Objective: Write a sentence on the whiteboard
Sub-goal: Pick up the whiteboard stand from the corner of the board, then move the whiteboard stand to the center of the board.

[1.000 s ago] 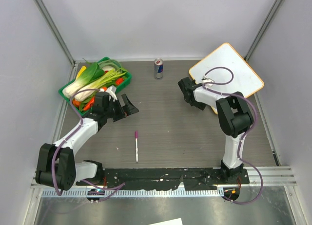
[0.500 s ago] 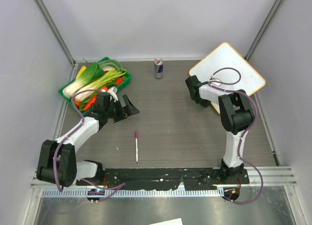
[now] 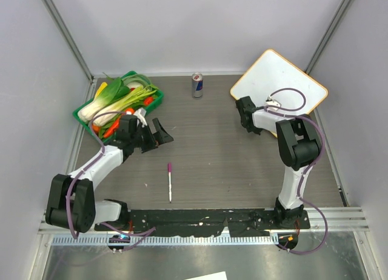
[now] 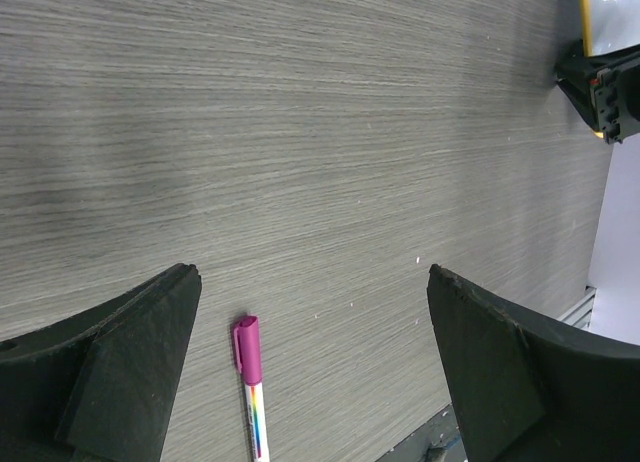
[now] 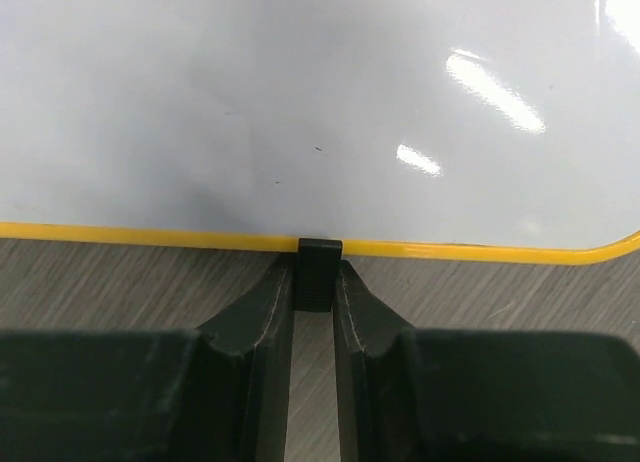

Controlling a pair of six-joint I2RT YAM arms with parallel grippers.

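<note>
1. The whiteboard (image 3: 280, 80) sits at the far right corner of the grey wood-grain worktop (image 3: 212, 159), turned so that its corners point like a diamond. Its face shows plain white inside a thin orange-yellow rim.
2. The right hand (image 3: 245, 114) is at the board's near-left edge. In the right wrist view its fingers (image 5: 265, 317) stand almost together, pinching a small black clip (image 5: 319, 267) fixed on that rim, so the right hand (image 5: 318, 282) grips the whiteboard (image 5: 300, 102) by this clip.
3. Whether the board lies flat or is tipped up cannot be told from these views.
4. The left hand (image 3: 159, 131) hovers over the left-centre of the worktop with its jaws spread wide and nothing between them.
5. A marker pen (image 3: 170, 182) with a magenta cap lies on the worktop between the two arms, nearer the bases than the left hand, cap pointing away from the bases.
6. In the left wrist view the marker pen (image 4: 249, 382) lies below the open left hand (image 4: 310, 274), closer to the finger on the left of the picture and touching neither.
7. A green crate (image 3: 79, 115) of leeks and other vegetables stands at the far left.
8. A drink can (image 3: 197, 85) stands upright at the far edge, between crate and board.
</note>
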